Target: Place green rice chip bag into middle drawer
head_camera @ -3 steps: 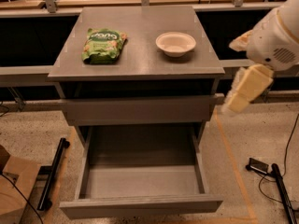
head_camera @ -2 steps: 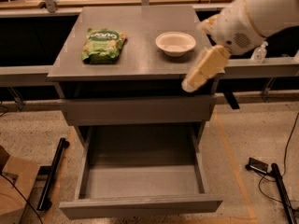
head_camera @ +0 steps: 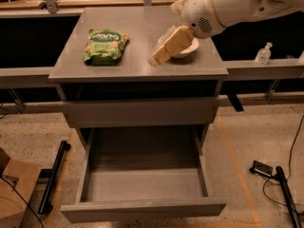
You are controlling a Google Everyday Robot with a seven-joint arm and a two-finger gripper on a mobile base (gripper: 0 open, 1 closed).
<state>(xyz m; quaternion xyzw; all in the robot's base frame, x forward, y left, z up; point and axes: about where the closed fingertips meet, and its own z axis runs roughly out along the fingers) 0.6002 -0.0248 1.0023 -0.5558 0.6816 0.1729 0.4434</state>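
The green rice chip bag [head_camera: 104, 45] lies flat on the left part of the grey cabinet top [head_camera: 137, 68]. The middle drawer [head_camera: 145, 184] is pulled out below, wide and grey, with a bare floor. My gripper [head_camera: 159, 55] hangs from the white arm [head_camera: 228, 4] over the right part of the top, in front of the white bowl [head_camera: 189, 47] and well to the right of the bag. It holds nothing that I can see.
A shut grey drawer front [head_camera: 140, 110] sits above the open drawer. A small clear bottle [head_camera: 263, 53] stands on the right ledge. A cardboard box [head_camera: 14, 194] is on the floor at the left, and cables and a black bar [head_camera: 280, 184] at the right.
My arm has swung left and up from beside the cabinet to over its top, in front of the bowl. The bag and drawer have not moved.
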